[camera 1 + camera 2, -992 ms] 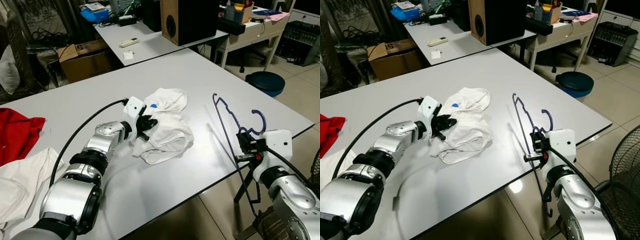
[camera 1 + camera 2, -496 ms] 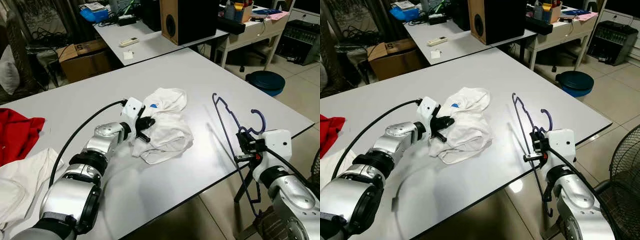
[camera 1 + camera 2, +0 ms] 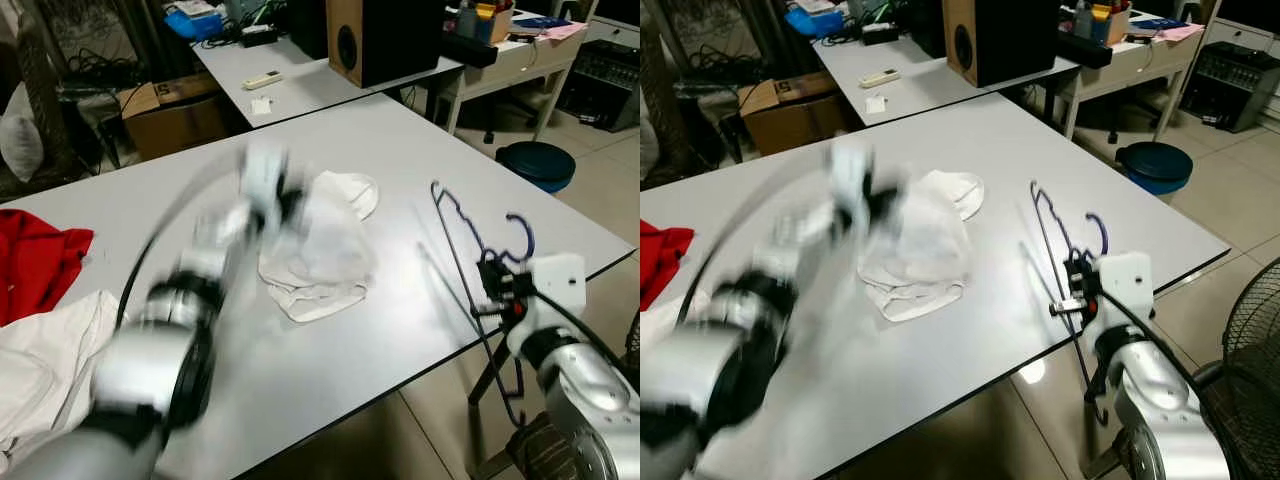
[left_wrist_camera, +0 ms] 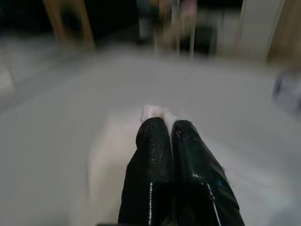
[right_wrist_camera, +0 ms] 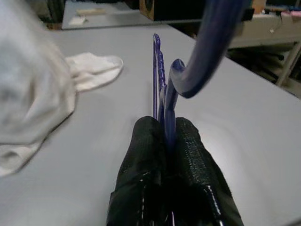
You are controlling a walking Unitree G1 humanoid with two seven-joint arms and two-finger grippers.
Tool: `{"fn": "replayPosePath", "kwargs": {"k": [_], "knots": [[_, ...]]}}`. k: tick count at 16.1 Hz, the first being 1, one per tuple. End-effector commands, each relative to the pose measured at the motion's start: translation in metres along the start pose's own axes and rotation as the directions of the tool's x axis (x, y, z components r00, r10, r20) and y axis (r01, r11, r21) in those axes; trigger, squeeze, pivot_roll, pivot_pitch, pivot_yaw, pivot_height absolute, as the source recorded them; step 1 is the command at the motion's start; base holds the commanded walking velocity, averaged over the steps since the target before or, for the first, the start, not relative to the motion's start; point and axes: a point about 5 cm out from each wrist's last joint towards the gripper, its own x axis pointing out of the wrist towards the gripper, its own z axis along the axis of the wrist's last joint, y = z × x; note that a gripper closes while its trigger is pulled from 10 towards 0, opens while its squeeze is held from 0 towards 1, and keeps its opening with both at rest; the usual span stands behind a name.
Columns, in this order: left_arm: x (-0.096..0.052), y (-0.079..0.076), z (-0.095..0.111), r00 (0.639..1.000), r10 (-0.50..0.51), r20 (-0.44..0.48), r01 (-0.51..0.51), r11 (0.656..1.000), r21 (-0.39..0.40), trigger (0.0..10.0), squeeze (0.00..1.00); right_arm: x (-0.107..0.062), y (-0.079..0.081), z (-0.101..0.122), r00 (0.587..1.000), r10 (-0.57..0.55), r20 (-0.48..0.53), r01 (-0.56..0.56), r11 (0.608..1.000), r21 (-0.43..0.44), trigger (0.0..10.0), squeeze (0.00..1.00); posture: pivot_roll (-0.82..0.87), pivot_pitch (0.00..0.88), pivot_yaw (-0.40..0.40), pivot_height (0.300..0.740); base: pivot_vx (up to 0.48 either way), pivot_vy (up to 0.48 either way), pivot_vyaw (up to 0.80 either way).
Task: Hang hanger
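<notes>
A white garment (image 3: 320,250) lies bunched in the middle of the grey table (image 3: 400,150). My left gripper (image 3: 283,200) is a motion blur at the garment's upper left edge. In the left wrist view its fingers (image 4: 155,141) are pressed together with a bit of white fabric (image 4: 153,112) at their tips. My right gripper (image 3: 492,290) hovers at the table's right edge, shut on a purple wire hanger (image 3: 455,240). The hanger stands upright, hook toward me, and its neck sits between the fingers (image 5: 146,146).
A red cloth (image 3: 40,260) and another pale cloth (image 3: 40,360) lie at the table's left end. Behind stand a second table with a speaker (image 3: 385,35), a cardboard box (image 3: 175,115) and a blue bin (image 3: 540,160). A fan (image 3: 1255,340) is at the right.
My left arm has swung quickly upward and away and is now blurred; the white garment has been tugged and changed shape. The right gripper and hanger have held still.
</notes>
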Motion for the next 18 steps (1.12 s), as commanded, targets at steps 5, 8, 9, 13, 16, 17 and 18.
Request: {"fn": "replayPosePath", "kwargs": {"k": [5,8,9,13,16,17,18], "knots": [[-0.024,0.021,0.193,0.630,0.025,0.776,0.104,0.988,-0.116,0.0,0.00,0.000,-0.017,0.011,0.989,-0.127,0.080,0.126,0.992,0.018,10.0,0.00,-0.09,0.000,0.124,0.740,0.000,0.000,0.00],[-0.022,-0.007,0.112,0.767,-0.366,0.526,0.311,0.930,0.194,0.0,0.00,0.000,-0.015,0.010,0.986,-0.144,0.083,0.142,0.989,0.029,10.0,0.00,-0.08,0.000,0.123,0.740,0.000,0.000,0.00],[-0.025,-0.018,0.065,0.823,-0.454,0.341,0.380,0.887,0.262,0.0,0.00,0.000,-0.013,0.007,0.988,-0.136,0.075,0.135,0.990,0.028,10.0,0.00,-0.07,0.000,0.121,0.740,0.000,0.000,0.00],[-0.061,-0.025,-0.061,0.893,-0.420,-0.159,0.448,0.864,0.231,0.0,0.00,-0.001,-0.004,0.002,0.993,-0.105,0.047,0.104,0.994,0.025,10.0,0.00,-0.07,0.000,0.117,0.740,0.000,0.000,0.00],[-0.064,-0.030,-0.044,0.918,-0.396,-0.021,0.395,0.910,0.125,10.0,0.00,-0.001,-0.006,0.001,0.993,-0.107,0.044,0.106,0.994,0.023,10.0,0.00,-0.07,0.000,0.117,0.740,0.000,0.000,0.00],[-0.066,-0.031,-0.040,0.912,-0.411,0.006,0.408,0.906,0.113,10.0,0.00,-0.001,-0.006,0.001,0.993,-0.107,0.044,0.106,0.994,0.022,10.0,0.00,-0.07,0.000,0.118,0.740,0.000,0.000,0.00],[-0.073,-0.041,-0.033,0.864,-0.501,0.051,0.497,0.865,0.074,10.0,1.00,-0.001,-0.007,0.001,0.993,-0.112,0.044,0.111,0.994,0.022,10.0,0.00,-0.07,0.000,0.120,0.740,0.000,0.000,0.00]]}}
